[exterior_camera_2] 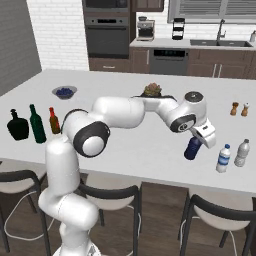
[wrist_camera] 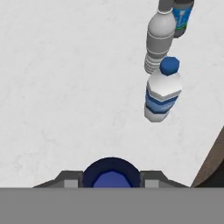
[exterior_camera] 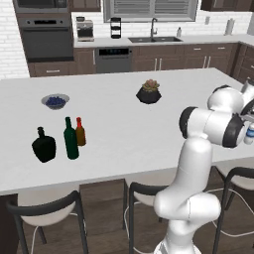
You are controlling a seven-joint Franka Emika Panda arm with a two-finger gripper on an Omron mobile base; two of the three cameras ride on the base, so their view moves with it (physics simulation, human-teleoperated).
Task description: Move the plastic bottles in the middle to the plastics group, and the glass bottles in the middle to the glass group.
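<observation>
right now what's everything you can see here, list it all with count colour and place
dark blue bottle: 1, dark blue, held in the claw just above the counter, beside the plastics
plastic bottles: 2 in the right base view, clear, one with a blue label; near the counter's right front edge
green bottle: 1, dark green, tall, left part of the counter
black flask: 1, black, left of the green bottle
amber bottle: 1, amber with red cap, right of the green bottle
bowl: 1, grey with blue contents, behind the glass group
potted plant: 1, dark pot, counter centre
shakers: 2, brown, far right
claw: 1, shut on the dark blue bottle
</observation>
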